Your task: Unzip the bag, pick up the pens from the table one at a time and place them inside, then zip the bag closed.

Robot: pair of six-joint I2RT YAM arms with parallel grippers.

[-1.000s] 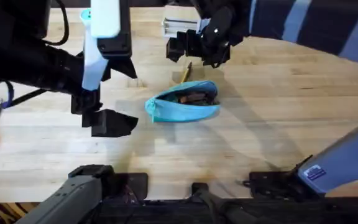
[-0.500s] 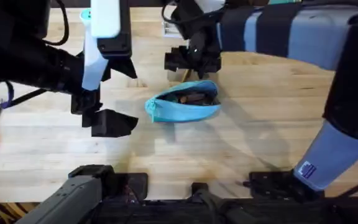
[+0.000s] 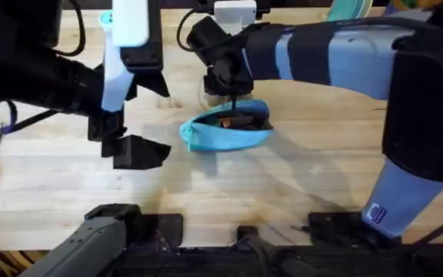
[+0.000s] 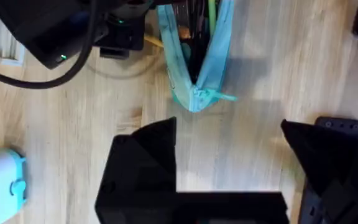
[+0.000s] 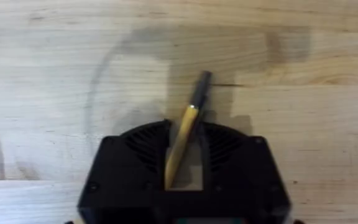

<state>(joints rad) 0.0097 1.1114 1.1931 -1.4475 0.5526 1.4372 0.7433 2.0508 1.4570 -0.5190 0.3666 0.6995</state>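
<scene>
Overhead: the bag point(image 3: 228, 128) lay unzipped at mid-table point(image 3: 321, 177), the right gripper point(image 3: 223, 79) just beyond its far edge and the left gripper point(image 3: 121, 142) to its left. Left wrist: the left gripper's point(image 4: 229, 168) fingers stood apart, holding nothing, near the bag's closed end. Right wrist: the right gripper point(image 5: 182, 165) was part open around 1 yellow pen point(image 5: 185, 140) on the table.

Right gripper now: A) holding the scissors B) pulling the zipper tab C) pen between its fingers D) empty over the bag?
C: in the right wrist view the yellow pen sits between the fingers of the right gripper, its black end sticking out over the table.
</scene>
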